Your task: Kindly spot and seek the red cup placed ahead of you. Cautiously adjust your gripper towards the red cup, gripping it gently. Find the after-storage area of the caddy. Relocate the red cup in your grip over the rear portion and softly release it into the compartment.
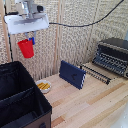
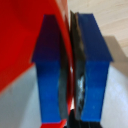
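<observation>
- Two short blue-tipped fingers (image 2: 92,65) of the white block gripper (image 1: 31,39) are closed narrowly on the thin wall of the small bright red plastic cup (image 1: 26,48), as shown in the wrist view.
- Only the rim wall is pinched between the jaws; the cup body hangs below and to one side of them, high above the table.
- A slip or a swing is judged the main risk, since so little wall is held.
- The large black fabric caddy (image 1: 20,100) is seen below, toward the exterior view's left, with its rear portion (image 1: 14,80) nearly under the cup.
- An early release is judged likely to bounce the cup off the divider or wall.
- A small round dish with yellow contents (image 1: 43,86) lies just beside the caddy and could be struck.
</observation>
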